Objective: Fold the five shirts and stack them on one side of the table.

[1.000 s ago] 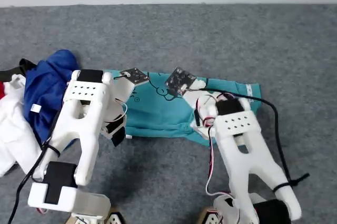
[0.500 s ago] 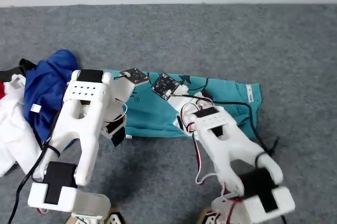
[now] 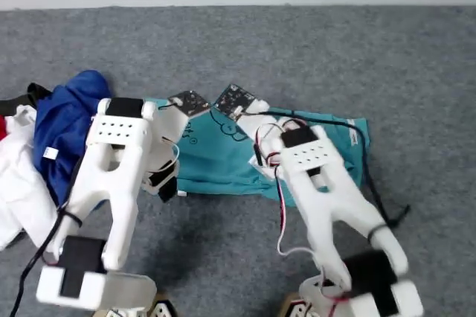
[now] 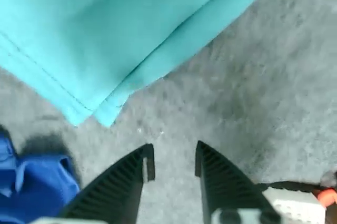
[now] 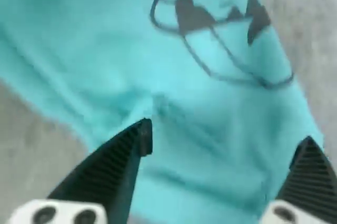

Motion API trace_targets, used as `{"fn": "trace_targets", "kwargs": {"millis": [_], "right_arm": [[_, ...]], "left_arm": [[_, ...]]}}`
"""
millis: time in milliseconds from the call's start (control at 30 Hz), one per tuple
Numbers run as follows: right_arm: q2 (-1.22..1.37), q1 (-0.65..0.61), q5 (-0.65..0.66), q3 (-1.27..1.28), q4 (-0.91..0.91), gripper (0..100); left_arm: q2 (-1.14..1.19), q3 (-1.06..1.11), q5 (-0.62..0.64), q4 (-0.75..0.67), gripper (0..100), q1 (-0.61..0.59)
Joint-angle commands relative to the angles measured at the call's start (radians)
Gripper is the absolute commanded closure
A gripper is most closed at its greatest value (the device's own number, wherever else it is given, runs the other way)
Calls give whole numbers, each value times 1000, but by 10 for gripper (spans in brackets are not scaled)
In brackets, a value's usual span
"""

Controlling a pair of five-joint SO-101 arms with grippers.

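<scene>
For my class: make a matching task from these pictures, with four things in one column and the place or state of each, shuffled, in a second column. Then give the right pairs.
Things
1. teal shirt
2. blue shirt
3. left hand
4. right hand

Place or state
A. wide open, above the cartoon print
B. bunched in a heap at the edge of the table
C. laid out flat in the middle
D. narrowly open, over bare grey surface beside a shirt corner

Pairs: 1-C, 2-B, 3-D, 4-A
</scene>
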Motion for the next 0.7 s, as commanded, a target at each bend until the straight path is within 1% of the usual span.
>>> {"fn": "trace_targets", "kwargs": {"millis": [0, 67, 133, 267, 333, 500, 667], "right_arm": [[-130, 13, 123, -20, 176, 590], [-130, 13, 242, 61, 251, 597], [-131, 15, 324, 150, 254, 642], [-131, 15, 334, 270, 156, 799], [-131, 15, 334, 301, 104, 842], [-131, 38, 339, 338, 5, 843], [-130, 136, 345, 342, -62, 846]], "left_arm": [[0, 10, -8, -2, 867, 0], [0, 10, -8, -2, 867, 0], [0, 12, -8, -2, 867, 0], [0, 12, -8, -2, 867, 0], [0, 12, -8, -2, 867, 0], [-9, 12, -6, 2, 867, -8], [-9, 12, -6, 2, 867, -8]]}}
